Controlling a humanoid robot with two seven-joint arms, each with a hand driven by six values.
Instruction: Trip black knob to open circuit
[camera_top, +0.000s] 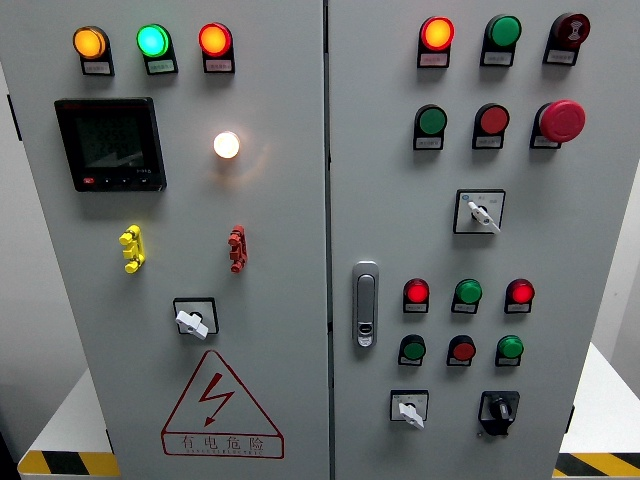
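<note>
A grey cabinet (290, 420) fills the frame, split by a vertical seam just right of centre. The black knob (497, 410) sits at the lower right of the frame on the right door, its pointer roughly upright, beside a white-handled switch (409, 408) to its left. Above it run two rows of small round lights (467, 293). Bare panel lies below and to the right of the knob up to the door's edge. A door handle (366, 303) stands near the seam. On the left door, a warning triangle (220, 408) sits at the bottom. Neither robot hand is in the frame, so their state cannot be told.
</note>
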